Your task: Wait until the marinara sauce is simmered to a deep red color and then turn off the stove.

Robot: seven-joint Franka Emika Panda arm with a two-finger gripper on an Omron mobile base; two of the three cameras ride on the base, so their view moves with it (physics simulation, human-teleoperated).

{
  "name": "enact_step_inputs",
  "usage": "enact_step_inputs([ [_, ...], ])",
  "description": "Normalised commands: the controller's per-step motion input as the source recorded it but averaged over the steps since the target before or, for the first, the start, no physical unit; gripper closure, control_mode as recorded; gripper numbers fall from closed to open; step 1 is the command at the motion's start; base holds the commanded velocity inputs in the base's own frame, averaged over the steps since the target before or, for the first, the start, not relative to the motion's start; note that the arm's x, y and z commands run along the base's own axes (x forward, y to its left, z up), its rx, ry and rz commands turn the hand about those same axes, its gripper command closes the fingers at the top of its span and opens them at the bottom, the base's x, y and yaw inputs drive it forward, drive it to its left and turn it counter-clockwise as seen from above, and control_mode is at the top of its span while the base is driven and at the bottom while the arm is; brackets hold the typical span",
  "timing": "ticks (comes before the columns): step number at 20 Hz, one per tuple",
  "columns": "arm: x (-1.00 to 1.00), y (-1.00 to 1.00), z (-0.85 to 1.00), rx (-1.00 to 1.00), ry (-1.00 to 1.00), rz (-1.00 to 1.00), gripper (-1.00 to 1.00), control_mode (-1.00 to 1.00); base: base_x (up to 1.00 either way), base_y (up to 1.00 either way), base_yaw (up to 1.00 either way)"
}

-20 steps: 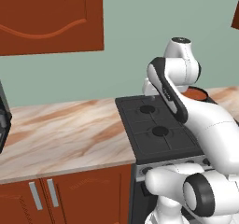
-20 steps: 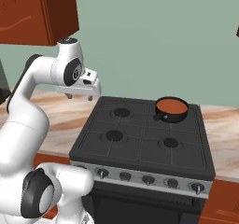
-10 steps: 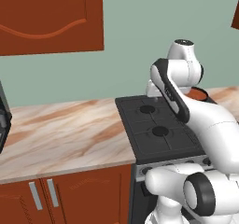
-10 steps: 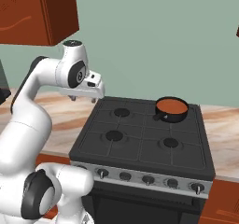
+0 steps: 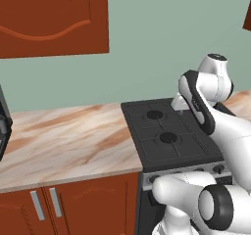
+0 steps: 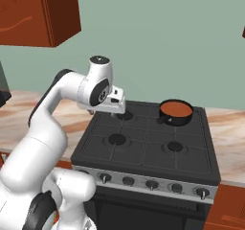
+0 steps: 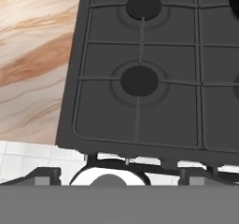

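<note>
The biggest risk, as I judge it, is acting too soon: the marinara sauce [image 6: 175, 109], a flat orange-red disc in a small shallow black round pan [image 6: 176, 119], reads to me as more orange than deep red, so turning a knob now would cut the simmer short. The second risk is picking the wrong dark round knob [image 6: 105, 178] from the row on the silver front strip; the pan sits on the back right burner of the black four-burner gas stove [image 6: 143, 143], and nothing I can see tells me which knob feeds it. A long reach down to that strip could also bring my forearm against the grates.

My white arm is folded high, elbow raised, with my gripper [image 6: 117, 110] hanging over the back left burner, well apart from the pan and looking straight down at the grates [image 7: 140, 80] beside the marbled brown countertop [image 7: 32, 55]. Whether my fingers are spread or pressed together, I cannot tell.
</note>
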Motion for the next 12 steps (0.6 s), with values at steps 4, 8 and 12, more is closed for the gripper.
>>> enact_step_inputs([
  [4, -0.24, -0.38, -0.09, 0.02, -0.10, 0.09, -1.00, -1.00, 0.00, 0.00, 0.00],
  [8, -0.15, -0.42, -0.02, 0.01, -0.04, 0.10, -1.00, -1.00, 0.00, 0.00, 0.00],
  [12, -0.01, -0.51, -0.09, -0.01, -0.05, 0.11, -1.00, -1.00, 0.00, 0.00, 0.00],
])
